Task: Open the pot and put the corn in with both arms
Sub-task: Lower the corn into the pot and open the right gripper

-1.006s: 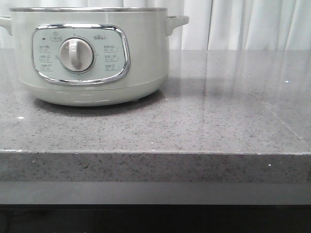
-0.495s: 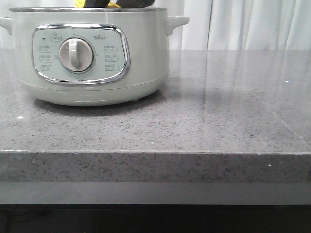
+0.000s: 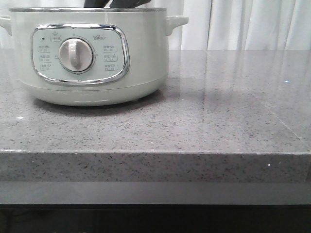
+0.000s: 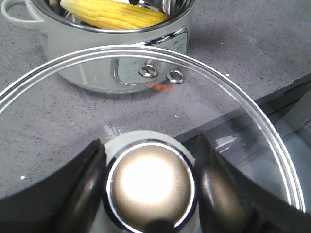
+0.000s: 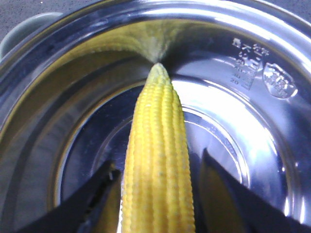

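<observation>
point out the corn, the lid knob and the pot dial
corn (image 5: 158,160), right wrist view, middle of the cob's kernel rows
lid knob (image 4: 150,187), left wrist view, centre of its shiny top
pot dial (image 3: 77,55), front view, centre of the dial on the control panel

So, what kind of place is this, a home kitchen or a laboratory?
Probably a kitchen-style counter, though a staged test setup cannot be ruled out. A speckled grey stone countertop holds an electric pot with a dial panel, the corn lies inside it, and pale curtains hang behind.
</observation>
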`<state>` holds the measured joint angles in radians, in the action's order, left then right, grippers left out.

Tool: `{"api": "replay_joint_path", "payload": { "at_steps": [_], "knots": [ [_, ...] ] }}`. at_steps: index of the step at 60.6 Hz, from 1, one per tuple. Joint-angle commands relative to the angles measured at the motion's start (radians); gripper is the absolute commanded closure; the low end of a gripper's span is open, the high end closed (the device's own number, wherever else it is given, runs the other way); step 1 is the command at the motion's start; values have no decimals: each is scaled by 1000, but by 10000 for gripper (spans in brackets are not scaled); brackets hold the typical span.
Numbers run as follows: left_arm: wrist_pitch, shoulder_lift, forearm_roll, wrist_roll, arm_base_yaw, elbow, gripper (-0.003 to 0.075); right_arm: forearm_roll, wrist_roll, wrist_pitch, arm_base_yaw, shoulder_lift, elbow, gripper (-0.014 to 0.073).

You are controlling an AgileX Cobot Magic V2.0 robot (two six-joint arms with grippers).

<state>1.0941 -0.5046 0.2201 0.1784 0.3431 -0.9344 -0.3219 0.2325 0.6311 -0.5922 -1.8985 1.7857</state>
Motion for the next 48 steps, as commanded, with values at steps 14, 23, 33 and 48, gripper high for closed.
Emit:
{"api": "replay_joint_path", "payload": {
  "at_steps": [14,23,33,48],
  "knots": [
    [-121,-4,36,-4,4,-32,470,-8,12,-53,20,101,35,665],
    [-121,-4,36,-4,4,-32,470,-5,12,-39,77,143,32,657],
    [-121,-4,40,-4,4,-32,470,17,12,48,175,210,23,657],
    [-110,-4,40,-4,4,-32,470,54,12,-17,348,397,-188,657]
  ]
}}
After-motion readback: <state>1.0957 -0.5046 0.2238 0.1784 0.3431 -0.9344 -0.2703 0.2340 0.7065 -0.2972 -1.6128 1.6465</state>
